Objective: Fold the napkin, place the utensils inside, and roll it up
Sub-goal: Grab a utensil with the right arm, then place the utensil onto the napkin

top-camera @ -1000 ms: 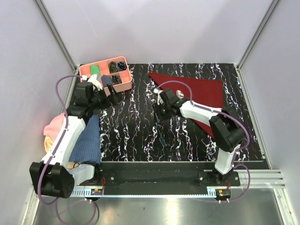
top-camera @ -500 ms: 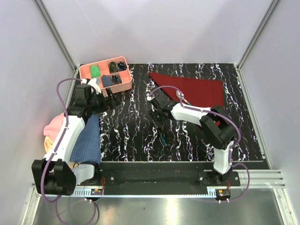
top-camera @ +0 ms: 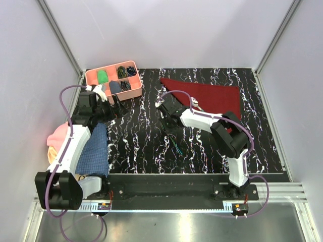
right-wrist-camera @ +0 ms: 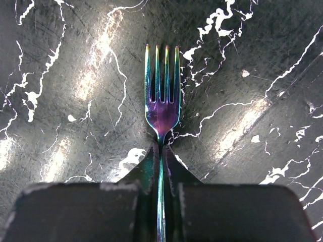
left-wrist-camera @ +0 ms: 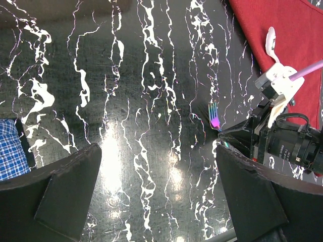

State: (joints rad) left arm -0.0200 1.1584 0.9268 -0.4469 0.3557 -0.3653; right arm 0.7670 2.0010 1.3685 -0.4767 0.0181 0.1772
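Observation:
The dark red napkin (top-camera: 212, 96) lies flat at the back right of the table; its edge shows in the left wrist view (left-wrist-camera: 292, 30). A silvery spoon (left-wrist-camera: 271, 40) lies on it. My right gripper (top-camera: 166, 117) is left of the napkin, low over the black marbled table, and is shut on the handle of a teal-purple fork (right-wrist-camera: 162, 108). The fork's tines stick out past the right gripper (right-wrist-camera: 161, 166) and also show in the left wrist view (left-wrist-camera: 214, 115). The fork's thin teal handle reaches back towards me. My left gripper (top-camera: 113, 108) is open and empty (left-wrist-camera: 161, 201).
A pink compartment tray (top-camera: 132, 93) with small items stands at the back left. A blue checked cloth (top-camera: 96, 151) and a pink cloth (top-camera: 57, 136) lie at the left edge beside my left arm. Grey walls surround the table.
My right gripper has moved down and shut on the fork. The fork stays on the table. My left gripper has shifted slightly.

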